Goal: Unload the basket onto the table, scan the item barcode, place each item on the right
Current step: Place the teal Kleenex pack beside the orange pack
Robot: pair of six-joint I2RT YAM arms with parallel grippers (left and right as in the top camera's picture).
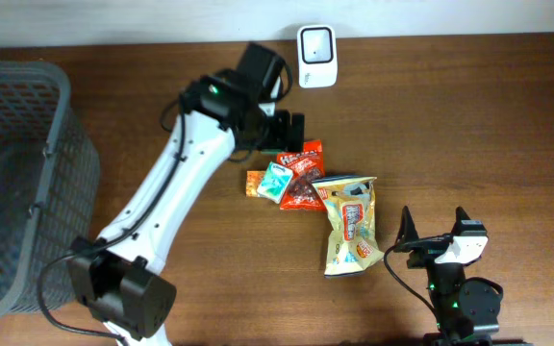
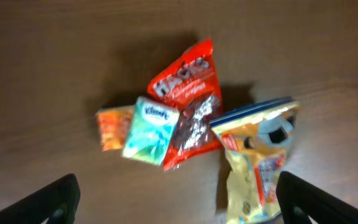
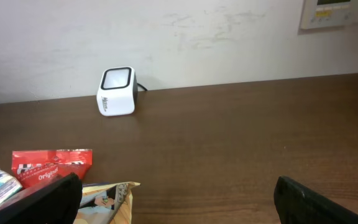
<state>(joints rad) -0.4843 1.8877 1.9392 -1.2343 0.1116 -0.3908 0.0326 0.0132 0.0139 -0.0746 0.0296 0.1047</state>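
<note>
At the lower right of the overhead frame the right gripper (image 1: pixel 434 231) is seen with its jaws spread wide and nothing between them. Up and left of it, mid-counter (image 1: pixel 469 115), a yellow snack bag (image 1: pixel 351 226) is laid flat, its top touching a red candy bag (image 1: pixel 301 178). A teal tissue pack (image 1: pixel 276 180) is rested partly on the red bag, with an orange packet (image 1: pixel 255 183) at its left. Over this pile the left gripper (image 1: pixel 291 130) is held wide and empty. Which item is meant cannot be told. All are judged light, soft and crinkly, their films slippery. The tissue pack is best taken across its short sides, a bag by a sealed edge. At the top centre a white scanner (image 1: pixel 315 43) is stood.
</note>
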